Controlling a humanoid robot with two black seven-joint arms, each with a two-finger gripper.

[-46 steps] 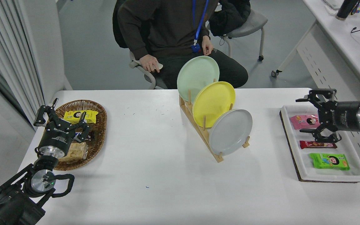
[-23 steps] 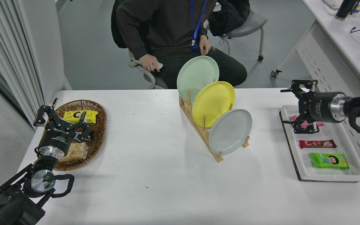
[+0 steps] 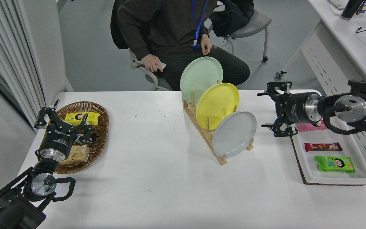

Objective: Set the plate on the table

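Note:
The pale grey plate (image 3: pixel 233 135) stands on edge in the front slot of a wooden rack (image 3: pixel 204 133) near the middle of the white table (image 3: pixel 157 165). A yellow plate (image 3: pixel 216 105) and a mint-green plate (image 3: pixel 201 79) stand behind it in the same rack. My right gripper (image 3: pixel 263 109) is open and empty, a short way to the right of the grey plate, pointing left towards it. My left gripper (image 3: pixel 63 116) is open and parked at the lower left over a wicker basket.
A wicker basket (image 3: pixel 98 140) with snack packets lies at the left. A white tray (image 3: pixel 310 171) with several snack packets sits at the right edge, under my right arm. A person (image 3: pixel 173 28) sits at the table's far side.
My right gripper has moved left from over the snack tray to just right of the plate rack. The plates and the left arm have not moved.

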